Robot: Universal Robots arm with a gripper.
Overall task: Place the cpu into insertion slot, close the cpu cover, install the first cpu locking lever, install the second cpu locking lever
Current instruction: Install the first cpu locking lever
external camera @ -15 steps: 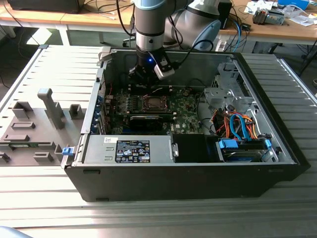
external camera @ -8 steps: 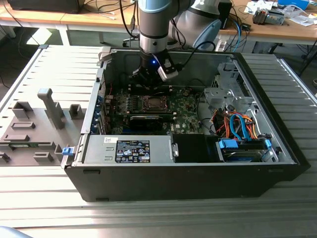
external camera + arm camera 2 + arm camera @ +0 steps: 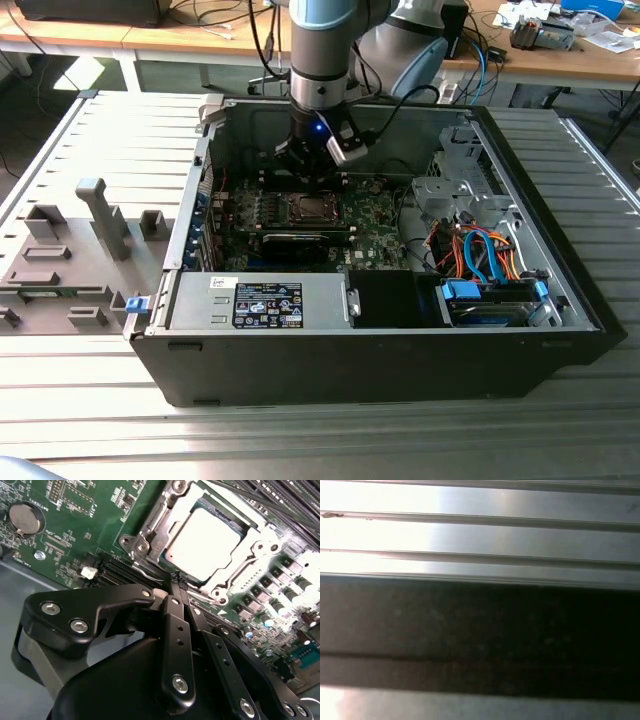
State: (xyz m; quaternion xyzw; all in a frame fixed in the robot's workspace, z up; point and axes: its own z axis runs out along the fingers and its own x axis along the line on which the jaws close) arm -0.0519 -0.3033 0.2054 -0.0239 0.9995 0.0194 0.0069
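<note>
gripper pinched shut, empty, at the socket's edge

we see its fingers pressed together with nothing between them, the tips just beside the insertion slot on the green board. going left to right from that slot in the second wrist view: a coin cell sits well off to one side, then the slot's silvery rim, then the cpu lying flat inside it with the cpu cover framing it. we judge seating and covering done and a locking lever near the fingertips; that calls for a firm, precise push beside the slot. a white label on the case is too small for us to read.
</note>
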